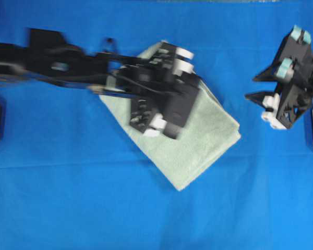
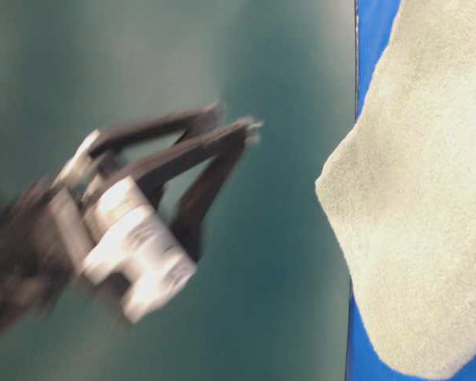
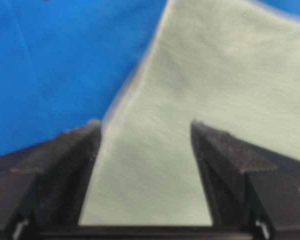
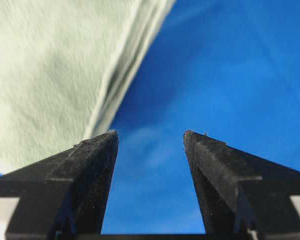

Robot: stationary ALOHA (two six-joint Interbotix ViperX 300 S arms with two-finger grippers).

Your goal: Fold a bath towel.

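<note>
The bath towel [image 1: 198, 140] lay folded into a compact, several-layered rectangle on the blue cloth surface [image 1: 68, 198] that covered the worktop. It sat slightly above and right of the centre of the overhead view, and its long axis was turned diagonally. In the right wrist view, the stacked layers of one towel [image 4: 55, 75] edge were visible as parallel lighter hems.

The left hand [image 3: 146, 131] was positioned over the towel. In its wrist view, both fingers [image 3: 70, 165] stood apart, with pale green terry cloth visible in the gap and nothing clamped between them. The towel's edge [image 3: 135, 85] ran diagonally past the left fingertip, with blue cloth beyond it. In the overhead view, the left arm [image 1: 52, 65] extended from the left edge, and its hand [image 1: 161, 112] covered the upper-left part of the towel; this view was motion-blurred.

The right hand [image 4: 150, 134] was located beside the towel, over bare blue cloth. Its fingers were spread wide and held nothing. In the overhead view, it [image 1: 258, 86] was located near the right edge, apart from the towel.

The table-level view showed a blurred hand [image 2: 222, 127] against a dark green background [image 2: 285, 278].
</note>
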